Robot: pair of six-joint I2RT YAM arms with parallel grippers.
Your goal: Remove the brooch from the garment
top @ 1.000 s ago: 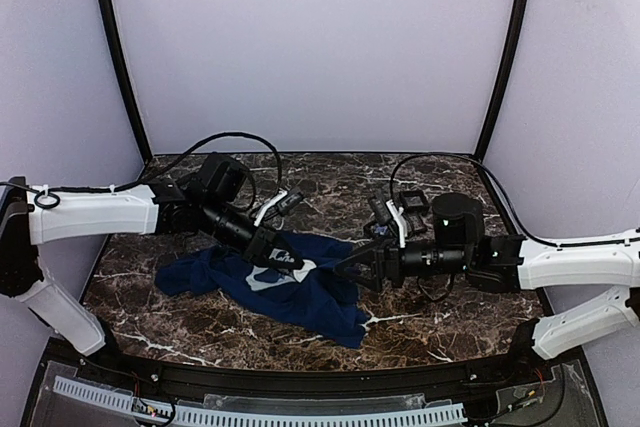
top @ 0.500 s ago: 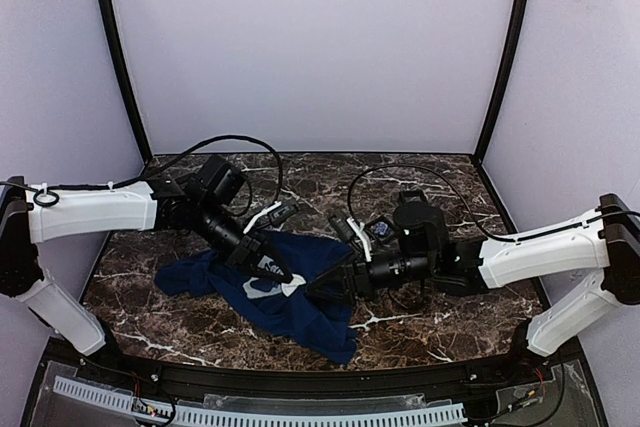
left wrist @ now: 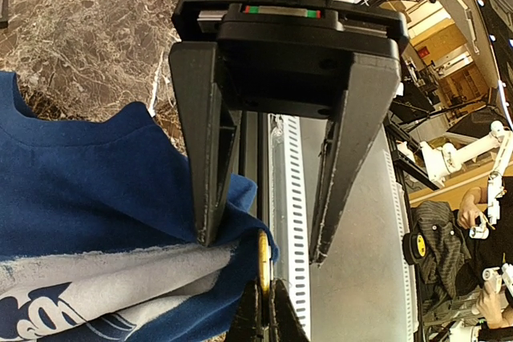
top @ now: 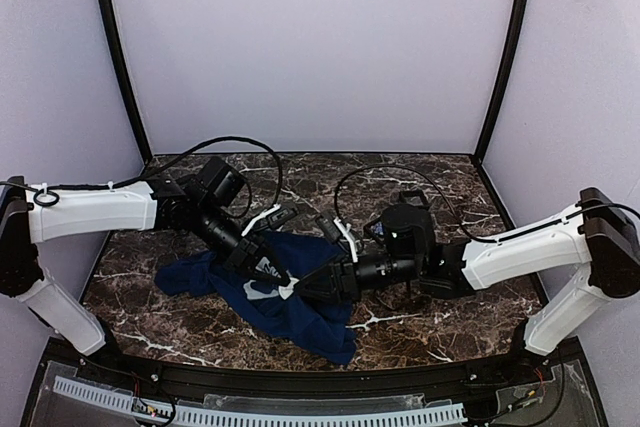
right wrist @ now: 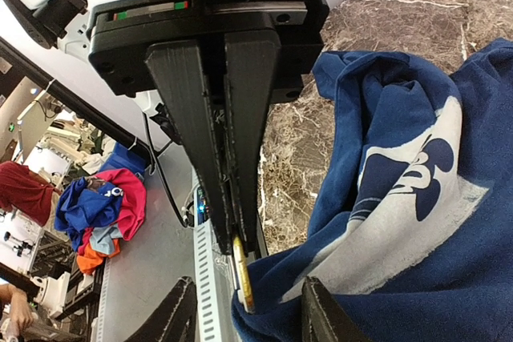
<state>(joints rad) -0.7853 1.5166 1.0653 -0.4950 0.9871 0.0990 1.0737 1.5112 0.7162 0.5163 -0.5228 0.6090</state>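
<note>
Top external: garment (top: 310, 317) on dark marble table (top: 330, 172); pale lilac walls (top: 320, 47).

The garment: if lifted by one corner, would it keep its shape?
Probably not: the garment lies bunched in soft folds on the table, so it should sag. It likely slides easily over that polished marble.

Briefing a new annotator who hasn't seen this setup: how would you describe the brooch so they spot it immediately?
On the marble table lies a navy T-shirt. At its lifted fold, shut fingers pinch the brooch: a tiny, thin, yellowish-glinting piece seen edge-on, shiny unlike the soft cloth and its pale grey print.
</note>
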